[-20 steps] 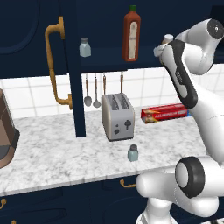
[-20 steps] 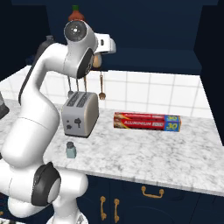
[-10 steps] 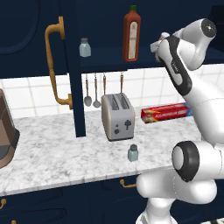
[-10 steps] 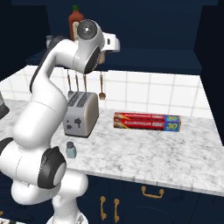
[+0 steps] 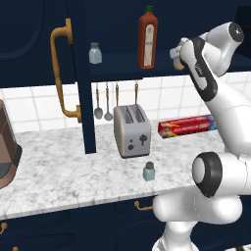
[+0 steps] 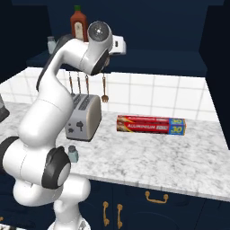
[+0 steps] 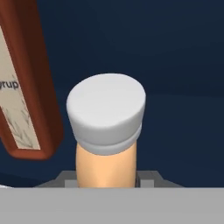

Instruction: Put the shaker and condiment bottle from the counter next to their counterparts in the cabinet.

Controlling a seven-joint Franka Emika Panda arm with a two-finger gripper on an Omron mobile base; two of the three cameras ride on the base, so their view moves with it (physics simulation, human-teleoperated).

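In the hand view my gripper [image 7: 107, 177] is shut on the condiment bottle [image 7: 107, 118], a tan-orange bottle with a white cap. It is held up at the cabinet shelf [image 5: 122, 71], just right of the tall red-brown bottle [image 7: 24, 87] [image 5: 147, 38]. From the left base view my gripper [image 5: 176, 53] hovers at shelf height. The pale shaker counterpart [image 5: 95, 53] stands further left on the shelf. The teal-tinted shaker [image 5: 149, 171] [image 6: 72, 153] stands on the counter [image 5: 59, 171] in front of the toaster.
A silver toaster [image 5: 131, 130] and a red foil box [image 5: 186, 126] sit on the counter under hanging utensils [image 5: 107, 100]. The open cabinet door with its brass handle [image 5: 61, 73] hangs to the left. A brown appliance [image 5: 6, 152] stands at the far left.
The arm has pushed a little further toward the shelf, carrying the bottle closer to the tall red-brown bottle. The grip has not changed.
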